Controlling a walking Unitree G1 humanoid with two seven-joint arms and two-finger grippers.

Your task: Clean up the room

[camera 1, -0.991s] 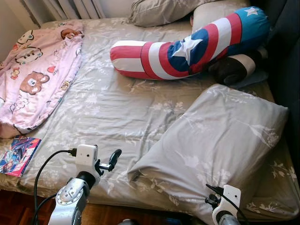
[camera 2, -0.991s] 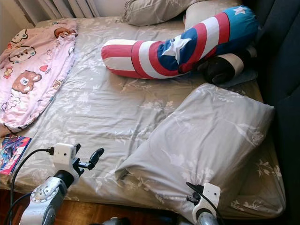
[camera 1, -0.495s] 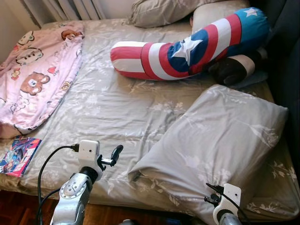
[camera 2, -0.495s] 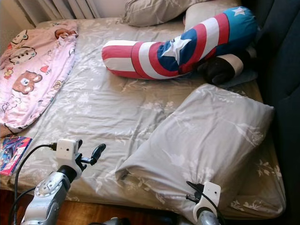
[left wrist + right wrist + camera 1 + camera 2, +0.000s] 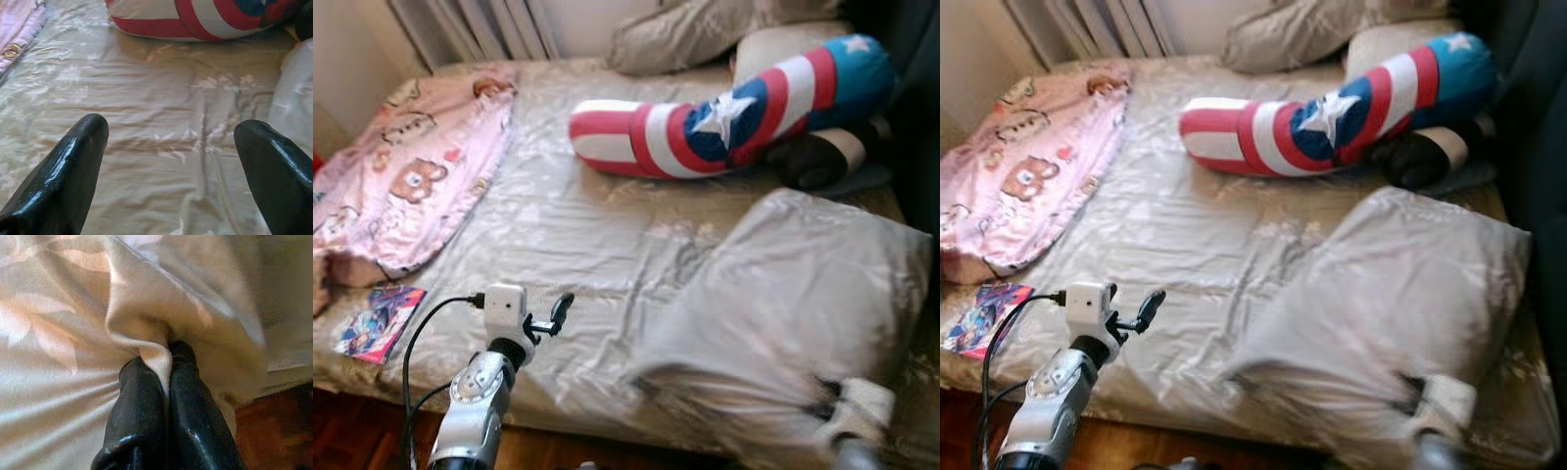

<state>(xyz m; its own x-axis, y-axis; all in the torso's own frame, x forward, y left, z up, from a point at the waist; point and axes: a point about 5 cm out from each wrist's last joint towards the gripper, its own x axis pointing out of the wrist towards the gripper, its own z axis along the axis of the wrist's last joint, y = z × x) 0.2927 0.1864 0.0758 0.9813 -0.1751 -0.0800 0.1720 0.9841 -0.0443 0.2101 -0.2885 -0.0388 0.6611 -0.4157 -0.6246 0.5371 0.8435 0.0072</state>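
Pillow [image 5: 803, 304] at 4 o'clock on bed [image 5: 568, 235], near edge. Right gripper [image 5: 164, 382] pinched tight on its cover; left gripper [image 5: 171, 161] spread wide, empty, at 7 o'clock. Judged light, soft, floppy; cover likely to stretch, so better held deeper at a corner.

Soft cloth pillow [image 5: 803, 313], glossy black fingers [image 5: 63, 181]

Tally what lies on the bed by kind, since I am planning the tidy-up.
Grey pillows: 3, one near and two far
Star-and-stripes bolster: 1
Dark plush cushion: 1
Pink bear blanket: 1
Comic book: 1
Total: 7
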